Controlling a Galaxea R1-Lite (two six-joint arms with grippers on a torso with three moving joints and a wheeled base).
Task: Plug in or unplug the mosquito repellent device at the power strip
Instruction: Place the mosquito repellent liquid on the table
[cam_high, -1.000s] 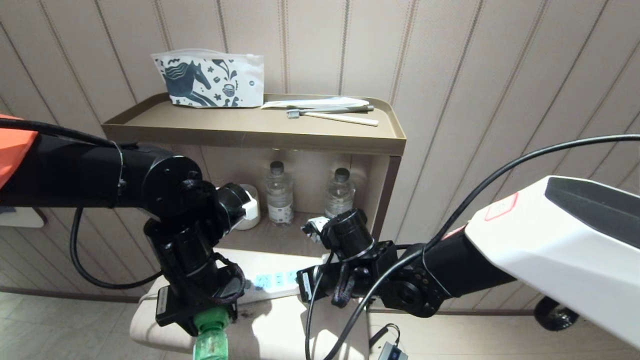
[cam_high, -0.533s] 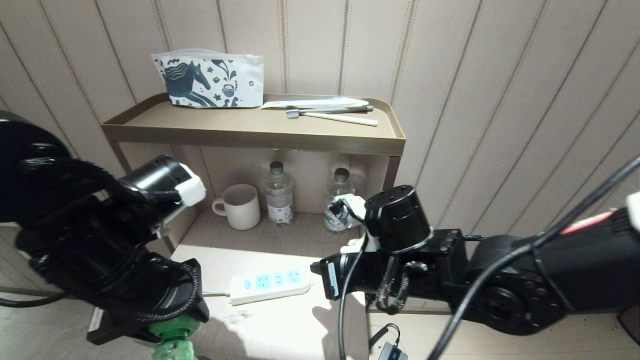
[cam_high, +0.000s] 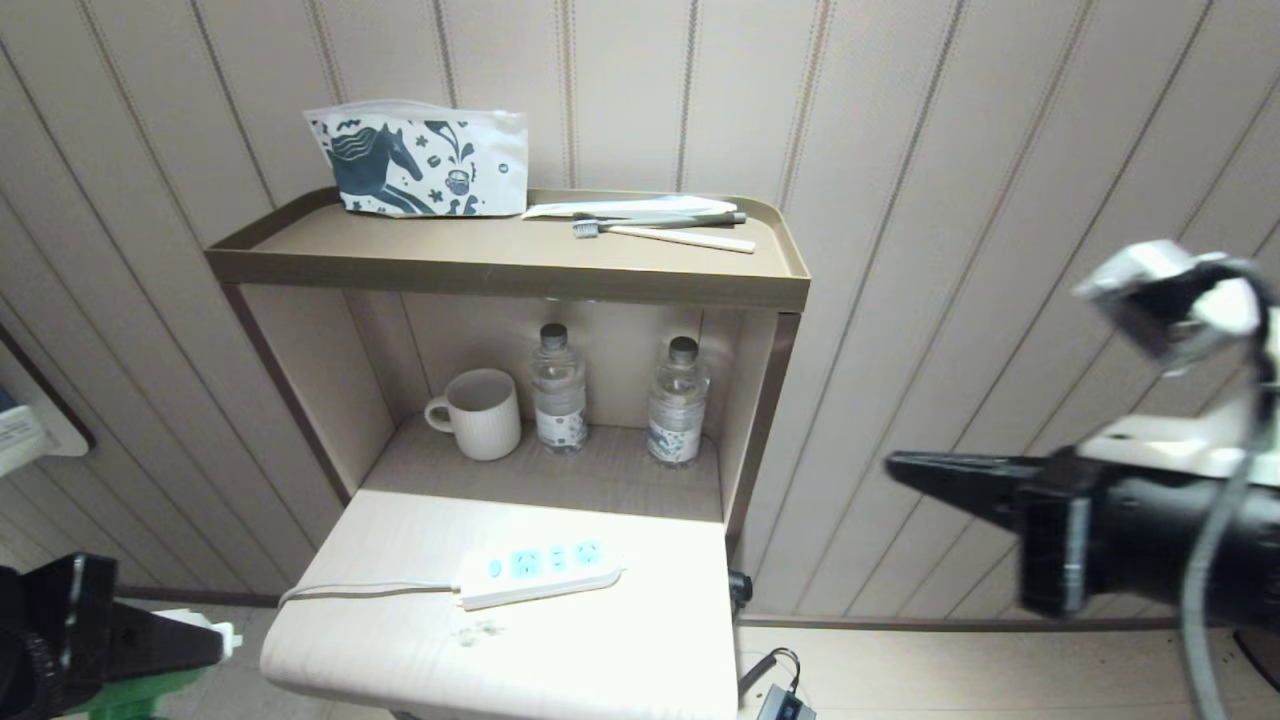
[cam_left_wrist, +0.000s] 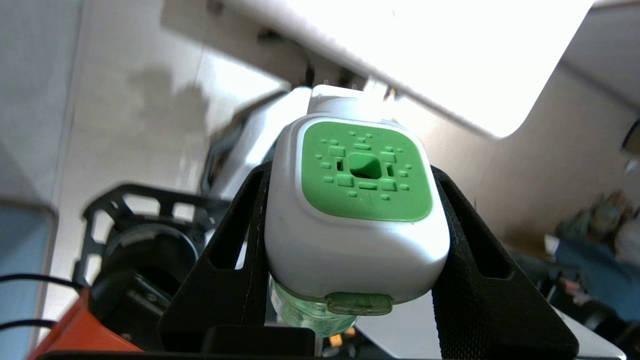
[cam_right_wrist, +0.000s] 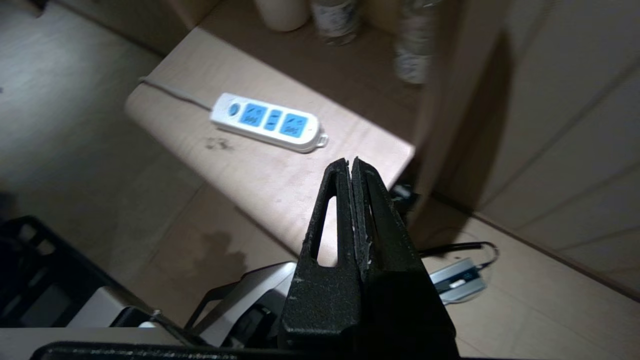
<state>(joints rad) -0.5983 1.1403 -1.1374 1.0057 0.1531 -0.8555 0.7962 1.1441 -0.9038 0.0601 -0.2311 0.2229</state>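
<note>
Mosquito repellent device (cam_left_wrist: 357, 215), white-bodied with a square green top, sits pinched in the left gripper (cam_left_wrist: 350, 235); right gripper (cam_right_wrist: 352, 172) pressed together; power strip (cam_high: 540, 573) at twelve o'clock.

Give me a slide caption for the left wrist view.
Left gripper fingers clamp the green-topped mosquito repellent device, held off the table.
</note>
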